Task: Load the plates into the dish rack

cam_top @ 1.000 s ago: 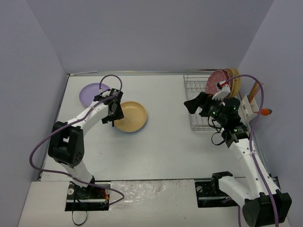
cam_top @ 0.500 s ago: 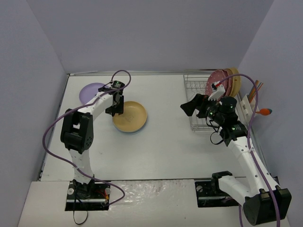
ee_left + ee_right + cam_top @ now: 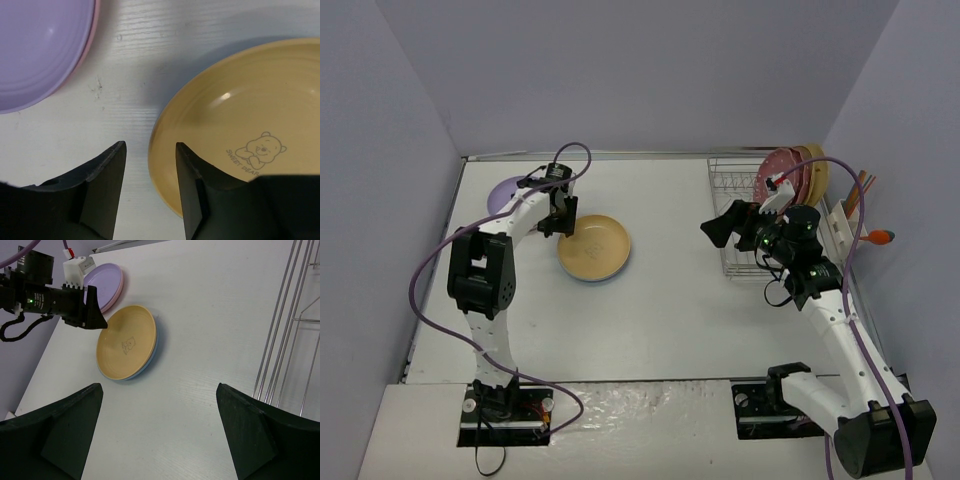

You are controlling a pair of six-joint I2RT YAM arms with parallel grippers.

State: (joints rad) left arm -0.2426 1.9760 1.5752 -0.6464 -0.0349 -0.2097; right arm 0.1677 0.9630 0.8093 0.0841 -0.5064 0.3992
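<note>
Left gripper (image 3: 149, 147) has shifted back-left and narrowed — jaws part-open, straddling the rim of the yellow plate (image 3: 235, 115), unclamped. Lilac plate (image 3: 35, 50) sits on a pink plate (image 3: 95, 20), far left. Yellow plate reads "SWEET DEAR", blue plate (image 3: 155, 342) beneath. Right gripper (image 3: 159, 390) gapes, empty. Dish rack (image 3: 735, 190), far right — several plates (image 3: 778, 172) upright.

The top external camera looks down from above and behind on the whole table (image 3: 670, 300). The left wrist camera faces straight down, close over the yellow plate (image 3: 240, 115) and lilac plate (image 3: 35, 50); the right wrist camera views both obliquely from farther away.
</note>
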